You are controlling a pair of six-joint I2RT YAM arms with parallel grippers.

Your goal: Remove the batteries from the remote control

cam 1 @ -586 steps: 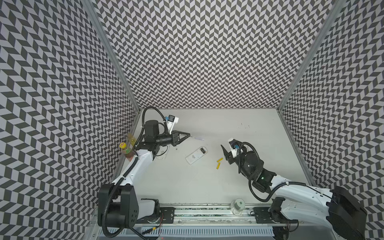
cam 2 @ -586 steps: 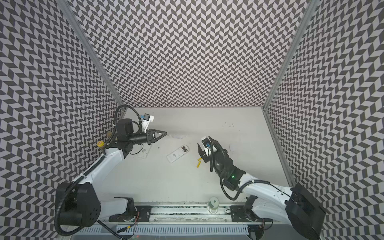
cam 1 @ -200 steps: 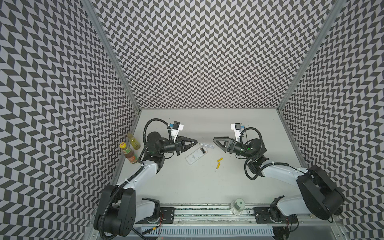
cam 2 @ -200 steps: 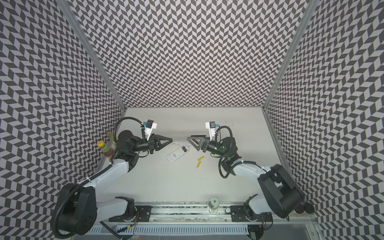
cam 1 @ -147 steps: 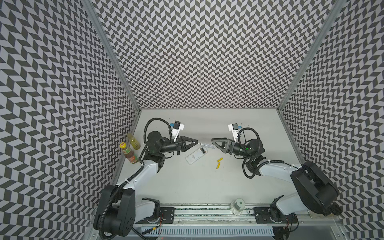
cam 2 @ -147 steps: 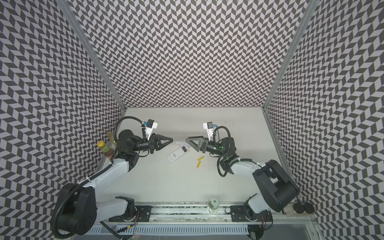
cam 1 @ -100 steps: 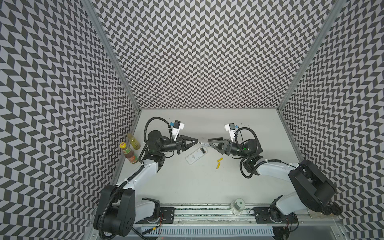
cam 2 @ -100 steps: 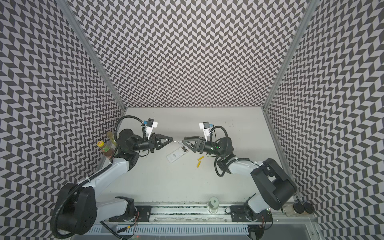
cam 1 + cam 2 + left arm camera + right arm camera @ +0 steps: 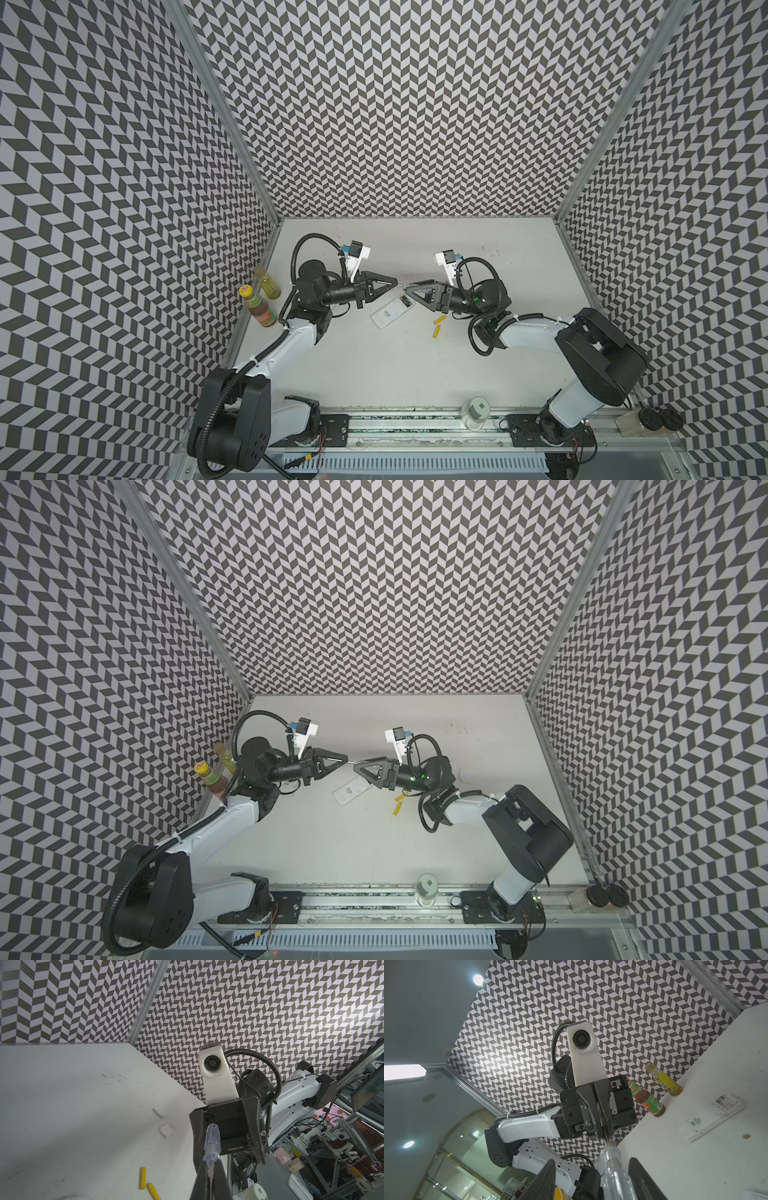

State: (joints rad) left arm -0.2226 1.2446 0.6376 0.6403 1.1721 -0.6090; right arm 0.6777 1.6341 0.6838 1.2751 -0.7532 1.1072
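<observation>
Clear screwdriver handle (image 9: 612, 1159) is poking between the spread fingers (image 9: 544, 1182) of the right gripper (image 9: 591, 1165) at bottom centre; left gripper (image 9: 604, 1130) is pinching the shaft, offering it.

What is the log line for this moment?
left claw: shut on screwdriver | right claw: open around handle | batteries: on table

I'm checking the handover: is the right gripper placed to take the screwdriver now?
Probably yes: the right gripper stands open around the clear handle of the screwdriver, while the left gripper pinches only its thin shaft.
</observation>
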